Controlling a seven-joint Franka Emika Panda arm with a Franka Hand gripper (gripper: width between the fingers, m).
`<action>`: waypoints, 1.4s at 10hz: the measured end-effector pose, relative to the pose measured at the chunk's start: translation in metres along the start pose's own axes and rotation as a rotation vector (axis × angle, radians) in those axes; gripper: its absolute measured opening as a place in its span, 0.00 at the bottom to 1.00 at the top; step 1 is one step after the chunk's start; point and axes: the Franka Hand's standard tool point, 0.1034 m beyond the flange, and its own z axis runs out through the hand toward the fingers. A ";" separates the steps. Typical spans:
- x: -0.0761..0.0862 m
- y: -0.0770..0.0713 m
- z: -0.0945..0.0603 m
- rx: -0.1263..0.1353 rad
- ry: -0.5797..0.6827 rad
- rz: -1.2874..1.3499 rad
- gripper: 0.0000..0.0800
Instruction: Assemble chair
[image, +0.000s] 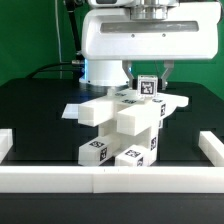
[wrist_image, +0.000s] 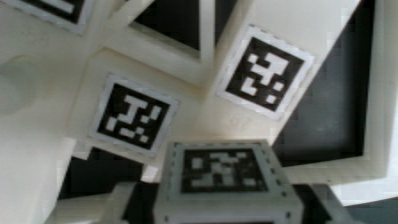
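The chair's white chunky parts (image: 125, 125) stand joined in a blocky stack at the middle of the black table, with tags on the front blocks (image: 95, 151). My gripper (image: 148, 88) hangs just above the top of the stack, shut on a small white tagged block (image: 147, 87). In the wrist view that block (wrist_image: 217, 172) sits between my dark fingers (wrist_image: 157, 200), with tagged chair panels (wrist_image: 263, 68) close beneath it. I cannot tell whether the held block touches the stack.
Long low white border rails run along the front (image: 110, 180), the exterior view's left (image: 5, 142) and right (image: 212, 148). The white robot arm (image: 140, 35) fills the space behind the stack. A flat white piece (image: 75, 110) sticks out beside the stack.
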 end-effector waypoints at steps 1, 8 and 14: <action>0.001 -0.001 0.000 -0.001 0.004 0.000 0.35; -0.003 -0.004 0.006 -0.006 0.002 0.010 0.35; 0.003 0.002 0.007 -0.016 0.045 -0.005 0.35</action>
